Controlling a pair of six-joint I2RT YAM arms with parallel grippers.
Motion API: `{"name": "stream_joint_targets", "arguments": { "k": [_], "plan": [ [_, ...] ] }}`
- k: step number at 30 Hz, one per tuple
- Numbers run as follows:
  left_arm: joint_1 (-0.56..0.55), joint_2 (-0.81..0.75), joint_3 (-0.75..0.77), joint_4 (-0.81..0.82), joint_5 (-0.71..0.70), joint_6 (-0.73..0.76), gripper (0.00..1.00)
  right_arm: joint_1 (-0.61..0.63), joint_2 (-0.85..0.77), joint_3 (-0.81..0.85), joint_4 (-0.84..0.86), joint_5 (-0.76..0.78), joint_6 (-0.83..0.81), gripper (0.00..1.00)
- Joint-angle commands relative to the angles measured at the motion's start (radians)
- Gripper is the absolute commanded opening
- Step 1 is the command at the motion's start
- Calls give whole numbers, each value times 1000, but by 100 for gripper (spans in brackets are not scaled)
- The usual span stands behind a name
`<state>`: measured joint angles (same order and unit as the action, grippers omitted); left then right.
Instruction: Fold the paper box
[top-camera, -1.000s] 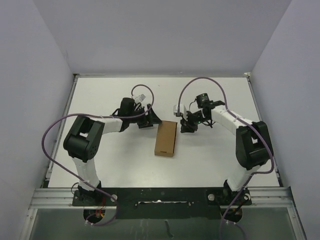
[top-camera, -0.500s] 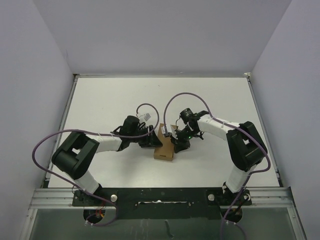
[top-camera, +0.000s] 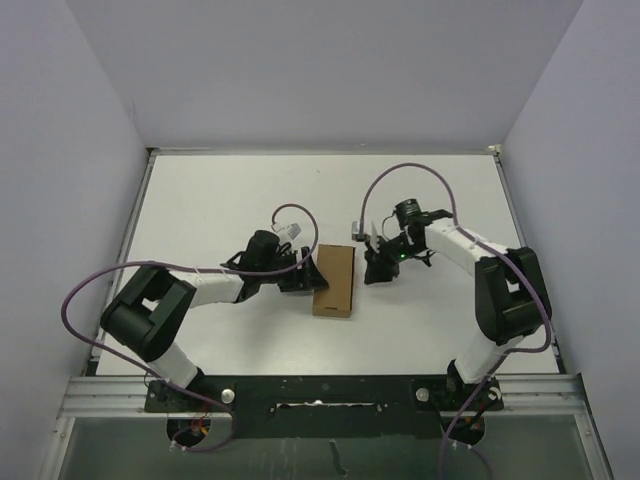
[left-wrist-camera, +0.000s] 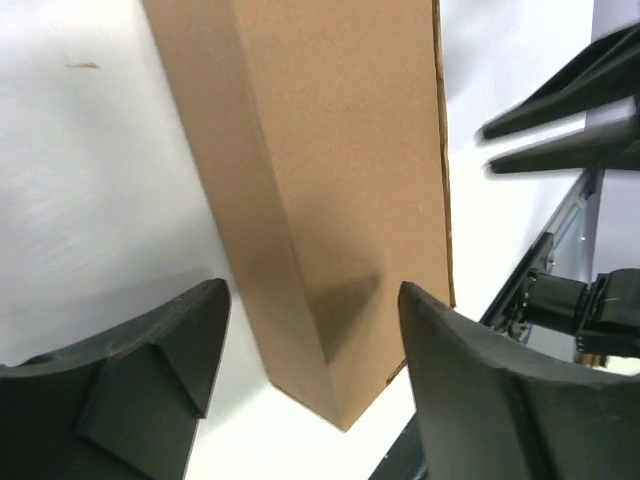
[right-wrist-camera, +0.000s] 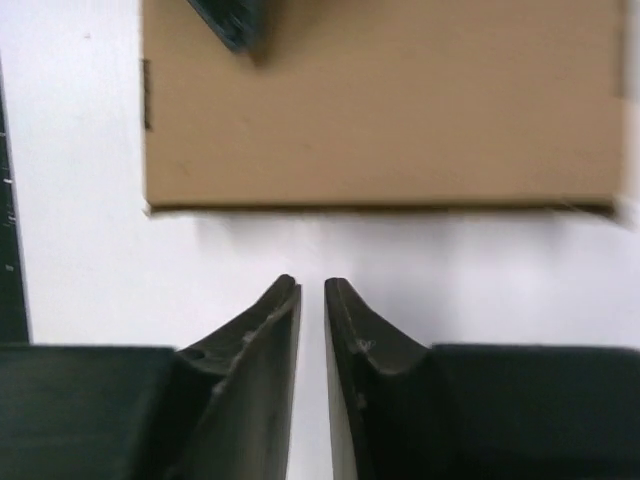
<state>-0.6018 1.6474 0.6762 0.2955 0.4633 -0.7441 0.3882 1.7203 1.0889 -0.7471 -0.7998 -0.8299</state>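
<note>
The paper box (top-camera: 334, 281) lies as a closed, flat brown rectangle at the table's middle. My left gripper (top-camera: 306, 276) is open at its left edge. In the left wrist view the box (left-wrist-camera: 330, 180) reaches between the two spread fingers (left-wrist-camera: 160, 350), with its corner at the gripper's middle (left-wrist-camera: 313, 290). I cannot tell whether either finger touches it. My right gripper (top-camera: 373, 262) is just right of the box, apart from it. In the right wrist view it (right-wrist-camera: 312, 285) is shut and empty, pointing at the long edge of the box (right-wrist-camera: 380, 100).
The white table (top-camera: 220, 200) is walled by grey panels on three sides. A metal rail (top-camera: 320, 385) runs along the near edge by the arm bases. Purple cables loop over both arms.
The right gripper reached the box's right side half a second ago and has drawn back to the right. The left gripper has come down to the box's left edge.
</note>
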Motion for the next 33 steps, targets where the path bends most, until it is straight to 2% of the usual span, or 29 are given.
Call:
{"name": "stream_joint_targets", "arguments": {
  "k": [1,4,6,9,12,14,17,23,28,30,33],
  "plan": [
    [49,-157,-22,42,-53,73,71,-160,-158,31,23,-120,-38,28],
    [69,-241,-58,68,-112,120,83,-231,-190,19,150,-171,193,60],
    [81,-282,-82,105,-139,145,95,-269,-156,11,265,-265,401,72],
    [118,-306,-146,241,-125,92,98,-272,-75,1,362,-358,611,74],
    [166,-281,-203,383,-45,15,98,-248,-14,-30,478,-328,787,76],
    [168,-272,-207,369,-40,10,98,-213,17,-39,525,-278,890,76],
    [153,-259,-222,367,-50,-4,97,-157,57,-20,528,-172,959,76],
    [120,-198,-216,373,-61,-11,96,-111,128,29,461,0,994,72],
    [90,-135,-186,384,-63,-14,95,-79,141,39,437,17,989,57],
    [83,-116,-173,383,-61,-14,95,-72,148,43,431,17,986,46],
    [80,-101,-169,387,-66,-18,95,-83,159,46,426,4,993,36]
  ]
}}
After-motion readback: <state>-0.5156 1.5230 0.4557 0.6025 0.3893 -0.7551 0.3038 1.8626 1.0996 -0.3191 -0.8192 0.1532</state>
